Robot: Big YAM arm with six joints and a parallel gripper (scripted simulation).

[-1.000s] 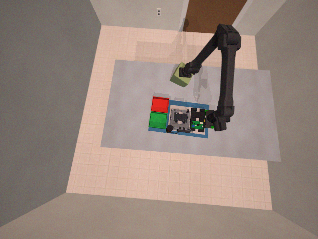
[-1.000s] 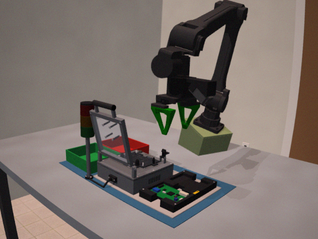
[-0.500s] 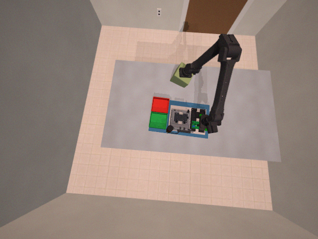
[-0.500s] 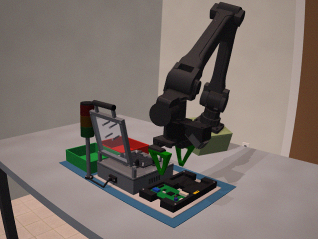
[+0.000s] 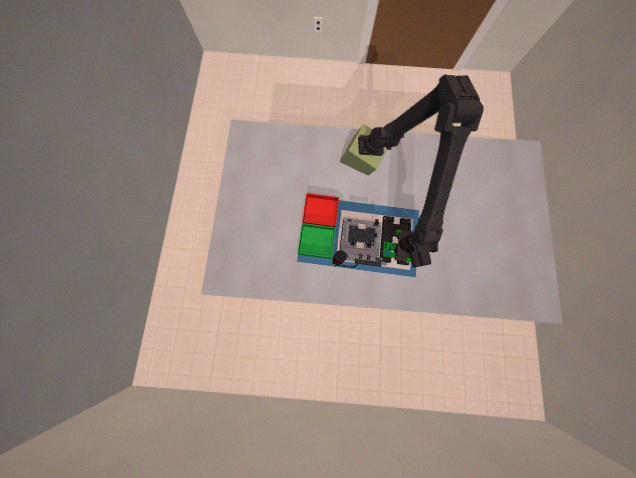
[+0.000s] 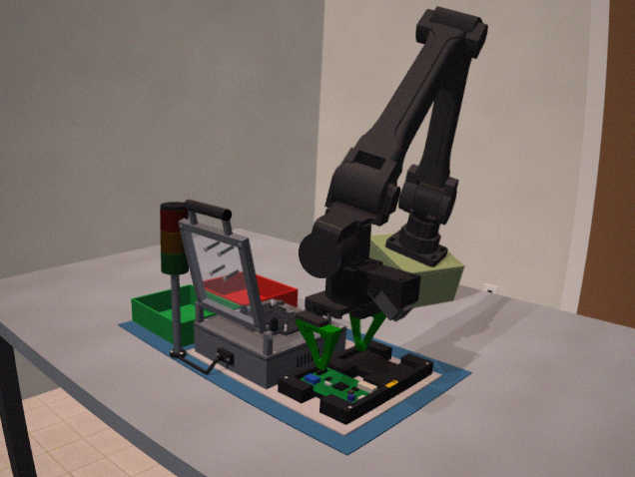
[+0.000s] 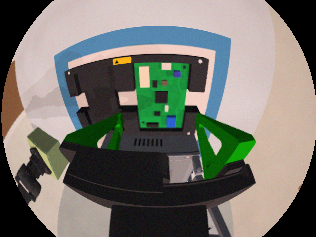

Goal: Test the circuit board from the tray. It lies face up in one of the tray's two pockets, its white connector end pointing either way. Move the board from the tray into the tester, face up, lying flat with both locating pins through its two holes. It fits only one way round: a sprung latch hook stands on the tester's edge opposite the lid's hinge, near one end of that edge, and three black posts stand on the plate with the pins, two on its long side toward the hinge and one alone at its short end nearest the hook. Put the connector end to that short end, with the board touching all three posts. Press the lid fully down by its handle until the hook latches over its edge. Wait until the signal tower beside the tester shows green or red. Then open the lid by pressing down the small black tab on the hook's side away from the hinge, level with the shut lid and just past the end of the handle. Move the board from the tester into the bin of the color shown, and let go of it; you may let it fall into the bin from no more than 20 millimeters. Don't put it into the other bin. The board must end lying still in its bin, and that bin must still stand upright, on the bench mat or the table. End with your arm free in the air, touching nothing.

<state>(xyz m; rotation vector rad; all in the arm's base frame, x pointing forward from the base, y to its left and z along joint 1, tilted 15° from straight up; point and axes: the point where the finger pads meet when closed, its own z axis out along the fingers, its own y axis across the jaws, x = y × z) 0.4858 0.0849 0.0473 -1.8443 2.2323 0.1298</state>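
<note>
The green circuit board (image 6: pixel 335 384) lies face up in the near pocket of the black tray (image 6: pixel 358 381). It also shows in the wrist view (image 7: pixel 159 96) and in the overhead view (image 5: pixel 390 249). My gripper (image 6: pixel 340 353), with green fingers, is open and empty, low over the tray. One fingertip stands at the board's edge and the other over the tray's far pocket. In the wrist view my fingers spread to both sides of the board's near end. The tester (image 6: pixel 246 338) stands left of the tray with its lid (image 6: pixel 223 266) raised.
The signal tower (image 6: pixel 173 240) stands at the tester's left corner, unlit. The green bin (image 6: pixel 159 307) and the red bin (image 6: pixel 260 288) sit beyond the tester. The arm's olive base block (image 6: pixel 420 271) stands behind the tray. All but the base block rest on a blue mat (image 6: pixel 328 425).
</note>
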